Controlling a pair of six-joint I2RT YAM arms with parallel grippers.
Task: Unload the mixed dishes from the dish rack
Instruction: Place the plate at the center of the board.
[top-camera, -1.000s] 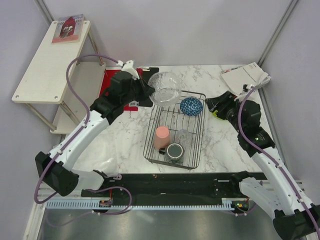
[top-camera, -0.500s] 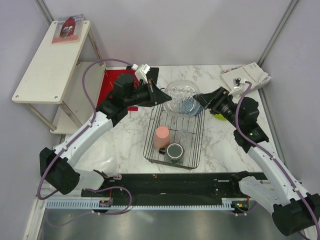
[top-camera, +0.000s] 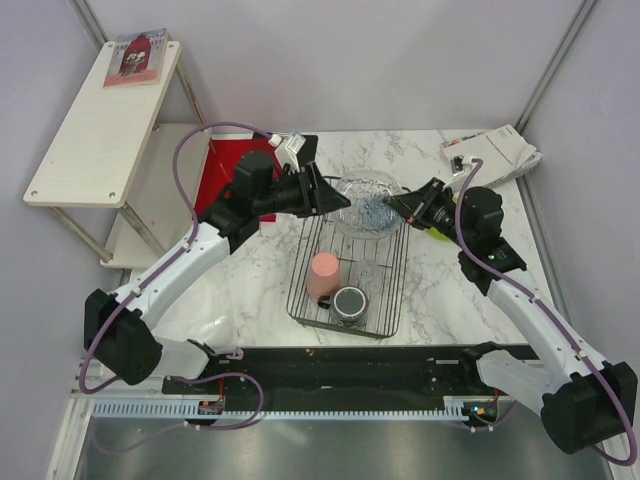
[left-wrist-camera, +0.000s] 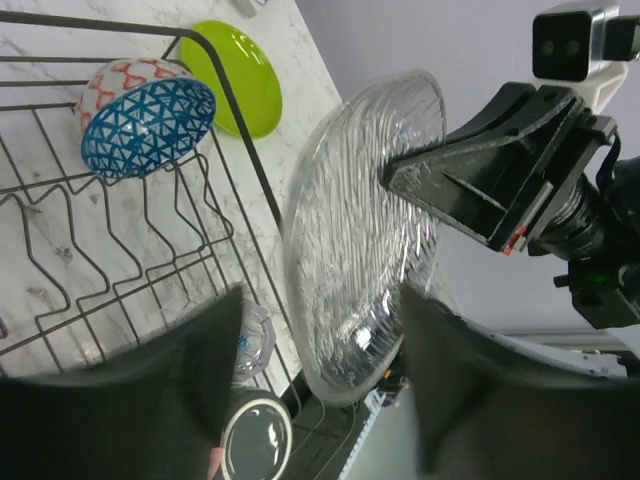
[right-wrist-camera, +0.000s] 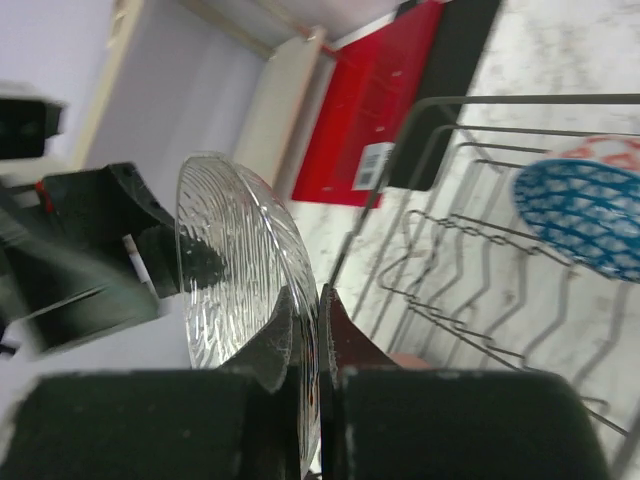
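A clear ribbed glass plate (top-camera: 363, 203) hangs on edge above the far end of the black wire dish rack (top-camera: 392, 290). My right gripper (top-camera: 397, 206) is shut on its rim (right-wrist-camera: 308, 300). My left gripper (top-camera: 326, 196) stands open, its fingers either side of the plate's opposite edge (left-wrist-camera: 320, 335) without pinching it. In the rack stand a salmon-pink cup (top-camera: 323, 275), a dark grey mug (top-camera: 349, 303) and a clear drinking glass (top-camera: 369, 272). The blue patterned bowl (left-wrist-camera: 148, 120) lies at the rack's far end. The lime-green plate (left-wrist-camera: 240, 75) lies on the table right of the rack.
A red clipboard (top-camera: 225, 178) lies on the table left of the rack. A white shelf unit (top-camera: 100, 120) stands at the far left. Papers (top-camera: 495, 152) lie at the far right corner.
The glass plate moved right, from beside the rack's far left corner to over its far end. My right gripper reached in and shut on its rim; my left gripper opened off it.
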